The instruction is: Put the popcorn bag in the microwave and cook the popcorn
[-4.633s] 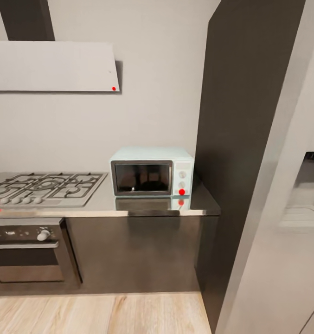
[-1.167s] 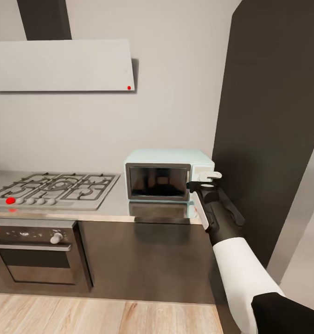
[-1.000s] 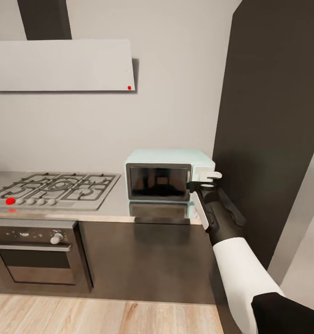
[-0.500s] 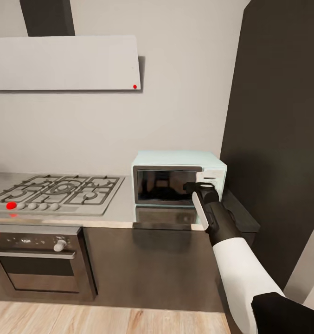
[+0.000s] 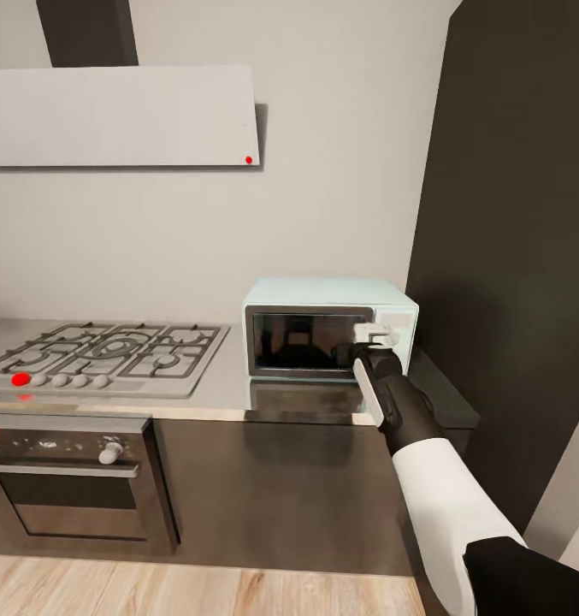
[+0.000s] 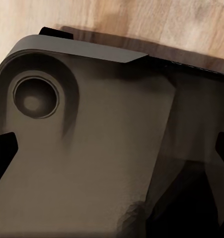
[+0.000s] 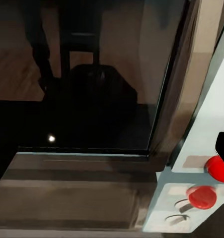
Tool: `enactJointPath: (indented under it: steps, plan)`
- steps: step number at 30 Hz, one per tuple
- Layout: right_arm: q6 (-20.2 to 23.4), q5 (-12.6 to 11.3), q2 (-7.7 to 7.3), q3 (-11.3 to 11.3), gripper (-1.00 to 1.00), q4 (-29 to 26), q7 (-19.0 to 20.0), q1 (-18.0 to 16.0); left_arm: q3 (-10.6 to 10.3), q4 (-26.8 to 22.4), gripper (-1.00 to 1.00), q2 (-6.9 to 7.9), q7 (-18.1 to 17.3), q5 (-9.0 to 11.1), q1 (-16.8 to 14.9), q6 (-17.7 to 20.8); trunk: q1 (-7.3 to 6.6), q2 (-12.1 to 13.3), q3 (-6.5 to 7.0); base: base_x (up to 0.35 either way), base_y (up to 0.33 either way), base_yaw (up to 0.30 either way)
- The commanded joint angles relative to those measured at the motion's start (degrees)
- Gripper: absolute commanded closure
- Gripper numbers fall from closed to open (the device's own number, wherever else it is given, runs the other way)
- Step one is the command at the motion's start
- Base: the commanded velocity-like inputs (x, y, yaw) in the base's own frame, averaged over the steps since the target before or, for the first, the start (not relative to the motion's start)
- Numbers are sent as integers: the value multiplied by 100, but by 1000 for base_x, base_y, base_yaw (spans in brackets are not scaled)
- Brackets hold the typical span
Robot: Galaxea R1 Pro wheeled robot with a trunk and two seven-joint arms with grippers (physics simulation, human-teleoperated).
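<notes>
At the left of the head view the steel gas hob [image 5: 101, 355] lies in the countertop [image 5: 229, 385], an oven [image 5: 62, 479] below it and the flat white hood [image 5: 118, 115] above. Further right the pale blue microwave [image 5: 327, 329] stands on the countertop, door closed. The right gripper [image 5: 373, 335] is at the door's right edge by the control panel [image 7: 203, 163]; how wide its fingers stand cannot be told

Pale blue microwave [image 5: 327, 301], dark glass door, glossy grey countertop [image 5: 212, 389].
</notes>
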Motion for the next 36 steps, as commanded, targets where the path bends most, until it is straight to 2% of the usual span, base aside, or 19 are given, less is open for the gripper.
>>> enactJointPath:
  steps: [1, 3, 5, 6, 9, 17, 22, 28, 36]
  plan:
    - [28, 3, -16, 10, -100, -5, -21, -4, 15, -11, -100, -1, -5, 34, 2, 13, 0, -3, -6, 0, 0, 0]
    - [10, -28, -123, 10, -100, -5, 0, -4, 15, -11, -100, -1, -5, 34, 2, 13, 0, -3, -6, 0, 0, 0]
    - [-2, -43, -293, 1, -100, -5, 252, -4, 15, -11, -100, -1, -5, 34, 2, 13, 0, -3, -6, 0, 0, 0]
    - [-11, -34, -399, -10, -100, -5, 499, -4, 15, -11, -100, -1, -5, 34, 2, 13, 0, -3, -6, 0, 0, 0]
    - [-29, -4, -533, -20, -100, -5, 781, -4, 15, -11, -100, -1, -5, 34, 2, 13, 0, -3, -6, 0, 0, 0]
    - [-27, 18, -548, -23, -100, -5, 661, -4, 15, -11, -100, -1, -5, 39, 2, 13, 0, -3, -6, 0, 0, 0]
    - [-22, 14, -516, -23, -100, -5, 304, -4, 15, -11, -100, -1, -5, 40, 2, 13, 0, -3, -6, 0, 0, 0]
    - [-25, 6, -503, -16, -100, -5, 273, -4, 15, -11, -100, -3, -5, 43, 2, 13, 0, -3, -6, 19, 0, 0]
    - [-35, -3, -499, -13, -100, -3, 272, -4, 15, -11, -100, 25, 3, 47, 2, 13, 0, -3, -6, 164, 0, 0]
